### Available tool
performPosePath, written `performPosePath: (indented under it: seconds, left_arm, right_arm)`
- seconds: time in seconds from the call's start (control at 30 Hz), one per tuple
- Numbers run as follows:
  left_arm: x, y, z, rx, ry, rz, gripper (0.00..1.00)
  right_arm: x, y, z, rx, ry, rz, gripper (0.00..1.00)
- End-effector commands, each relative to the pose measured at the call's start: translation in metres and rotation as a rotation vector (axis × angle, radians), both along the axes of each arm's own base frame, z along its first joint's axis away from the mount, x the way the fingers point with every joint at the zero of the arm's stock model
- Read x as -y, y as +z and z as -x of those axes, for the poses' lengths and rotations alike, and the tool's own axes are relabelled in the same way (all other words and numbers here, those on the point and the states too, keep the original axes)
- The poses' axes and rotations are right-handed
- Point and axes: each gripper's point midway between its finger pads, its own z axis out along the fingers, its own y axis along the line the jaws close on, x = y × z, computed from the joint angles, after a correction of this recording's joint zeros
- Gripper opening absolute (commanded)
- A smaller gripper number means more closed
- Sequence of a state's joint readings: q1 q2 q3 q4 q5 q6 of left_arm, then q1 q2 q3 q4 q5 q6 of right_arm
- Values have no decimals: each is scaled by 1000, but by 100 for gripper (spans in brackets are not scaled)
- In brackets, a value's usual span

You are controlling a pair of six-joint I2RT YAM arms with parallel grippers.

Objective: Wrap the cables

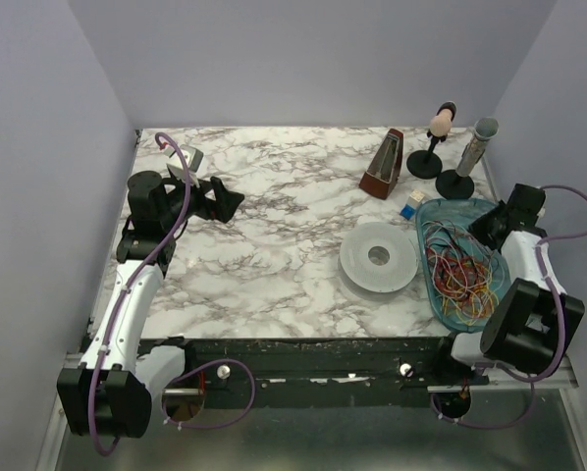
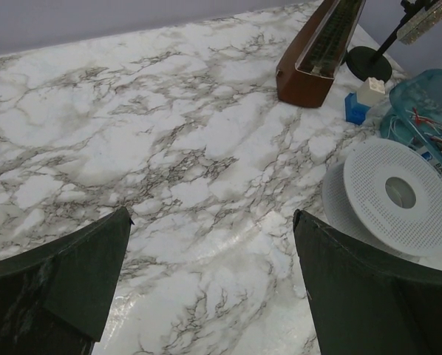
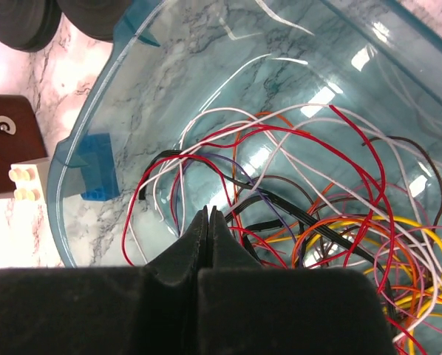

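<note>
Item: cables, a loose tangle of thread-thin wires in red, orange, yellow, white, black and purple. Location: inside the teal see-through tray at the right side of the marble counter, heaped toward its near end, with loops reaching up toward the far end.

Handling, as judged: very light, limp and springy. Loops likely to snag one another and drag the whole heap. Slick tray floor gives little to press against. Best hold is probably a single outlying loop at the heap's far edge, or a gathered bundle, not the dense middle.

Right gripper: low over the tray, jaws pressed together, tips just beside red and black strands. No wire plainly pinched.

Left gripper: far left, above bare counter, jaws wide apart, holding nothing.

Also present: white perforated disc just left of the tray; metronome behind it
</note>
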State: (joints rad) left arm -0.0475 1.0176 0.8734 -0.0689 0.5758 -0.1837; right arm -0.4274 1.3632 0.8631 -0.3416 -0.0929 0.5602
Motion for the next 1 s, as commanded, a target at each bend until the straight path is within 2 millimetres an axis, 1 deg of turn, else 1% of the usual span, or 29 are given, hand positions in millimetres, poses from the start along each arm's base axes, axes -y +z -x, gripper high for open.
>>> performPosePath:
  seconds: [0.0,0.07,0.13,0.17,0.2,0.23,0.27,0.37,0.4,0.5,0.57,0.67,0.73,0.77,0.8,0.87,0.9,0.93,0.97]
  left_arm:
    - [5,18,1,59,-39,-7,99]
    - [6,20,2,70,-46,-13,99]
    - [6,22,3,84,-56,-24,99]
    - [7,22,3,92,-65,-31,99]
    - [8,22,4,96,-75,-35,98]
    - [8,23,4,105,-81,-38,97]
    - [9,23,4,111,-87,-38,97]
    - [16,20,7,115,-124,-36,96]
    - [21,21,10,115,-151,-33,96]
    - [36,20,19,103,-237,-38,96]
    - [49,25,26,98,-306,-52,96]
    - [71,33,36,108,-419,-87,96]
    - [89,51,45,138,-512,-92,95]
    - [97,64,50,161,-554,-83,95]
    - [105,80,51,187,-588,-68,95]
    - [122,114,52,242,-633,-39,95]
    - [129,135,53,267,-646,-10,95]
    - [139,151,54,295,-668,12,95]
    - [147,173,55,342,-687,37,95]
  right_arm:
    - [11,41,0,58,28,108,1]
    - [15,66,5,96,30,170,1]
    - [18,99,12,145,33,247,1]
    - [19,118,15,180,30,280,1]
    - [17,137,20,212,41,312,1]
    - [20,160,26,245,26,363,1]
    - [19,182,31,286,26,397,1]
    - [9,251,49,435,49,509,1]
    - [6,273,58,483,47,548,1]
    - [-26,353,81,701,144,645,1]
    - [-53,408,99,859,227,720,1]
    - [-95,474,126,1054,371,791,1]
    - [-125,508,142,1169,498,819,1]
    - [-146,528,157,1243,580,839,1]
    - [-163,541,165,1299,666,836,1]
    - [-191,559,180,1394,805,802,1]
    - [-199,565,182,1429,856,761,1]
    - [-207,569,186,1453,903,732,1]
    - [-213,573,190,1475,938,697,1]
